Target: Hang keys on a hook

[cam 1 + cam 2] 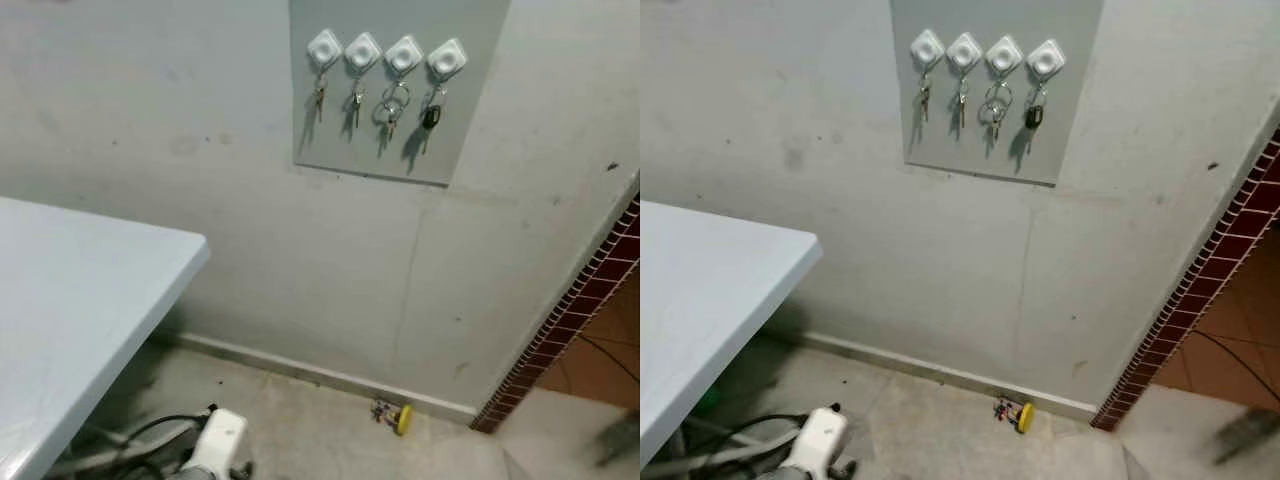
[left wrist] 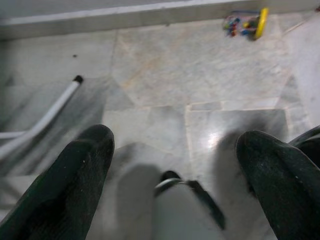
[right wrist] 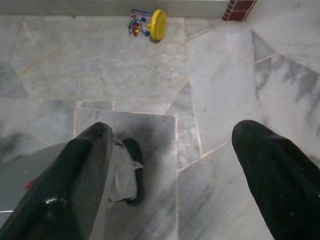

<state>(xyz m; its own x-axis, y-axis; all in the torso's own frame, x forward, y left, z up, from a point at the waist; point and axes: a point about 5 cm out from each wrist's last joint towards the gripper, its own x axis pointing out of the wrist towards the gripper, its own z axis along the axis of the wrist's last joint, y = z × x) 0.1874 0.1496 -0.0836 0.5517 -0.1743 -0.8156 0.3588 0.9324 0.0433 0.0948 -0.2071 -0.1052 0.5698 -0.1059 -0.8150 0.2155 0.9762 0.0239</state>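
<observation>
Four hooks (image 1: 384,53) each hold keys (image 1: 390,110) on the wall

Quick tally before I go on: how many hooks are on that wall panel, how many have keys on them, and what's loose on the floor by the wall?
White hooks on the grey panel: 4
Key sets hanging, one per hook, first at: 4
Free hooks: 0
Yellow toy on the floor by the baseboard: 1
Total things counted: 9 (4 hooks, 4 key sets, 1 toy)
</observation>
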